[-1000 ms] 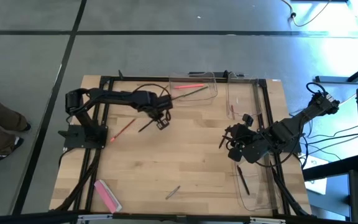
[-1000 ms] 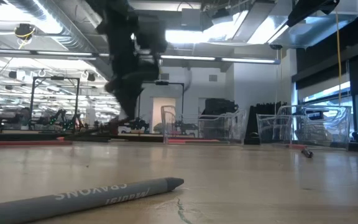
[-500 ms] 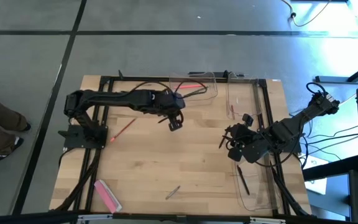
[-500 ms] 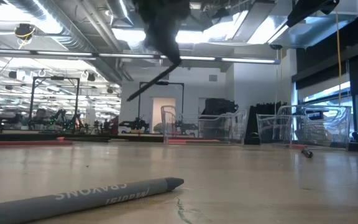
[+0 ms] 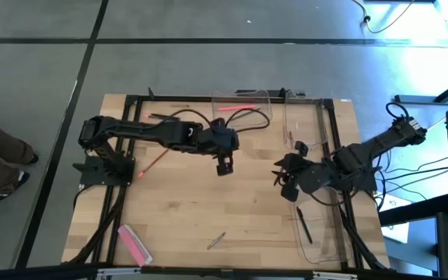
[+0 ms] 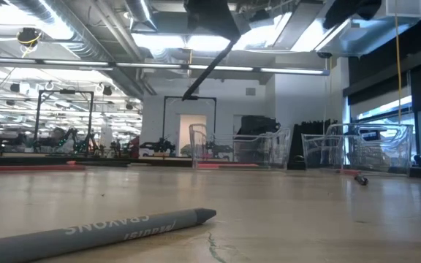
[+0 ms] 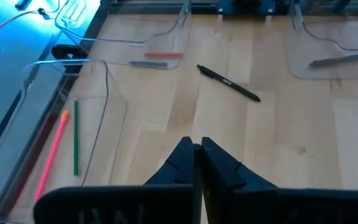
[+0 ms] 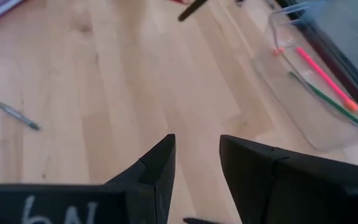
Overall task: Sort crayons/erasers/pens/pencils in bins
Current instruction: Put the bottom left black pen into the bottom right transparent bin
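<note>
My left gripper [image 5: 224,165] hangs over the table's middle, shut on a black pen [image 6: 207,71], which also shows in the right wrist view [image 8: 192,9]. My right gripper [image 5: 283,180] is open and empty [image 8: 197,163], over the table's right part. A flat pink eraser [image 5: 133,243] lies at the near left corner. A grey crayon [image 5: 216,240] lies near the front edge and a red pencil [image 5: 154,161] on the left. Three clear bins stand at the far middle [image 5: 261,105], far right [image 5: 306,124] and near right [image 5: 325,241]. My left gripper pinches the black pen at its upper end [image 6: 226,48] between its two shut fingers. The pen slants down from the fingers toward the table's left, lifted clear of the table. In the left wrist view the gripper itself hides the place of contact.
A second black pen [image 7: 229,82] lies on the wood ahead of my left gripper. The far bin holds a pink stick [image 7: 51,152] and a green pencil [image 7: 76,137]. The near right bin holds a black pen [image 5: 305,225]. Black frame bars [image 5: 119,202] run along the table's edges.
My left gripper has gone toward the table's right edge and upward, carrying the black pen. The pen has stayed slanted below the fingers and now hangs higher above the table.
</note>
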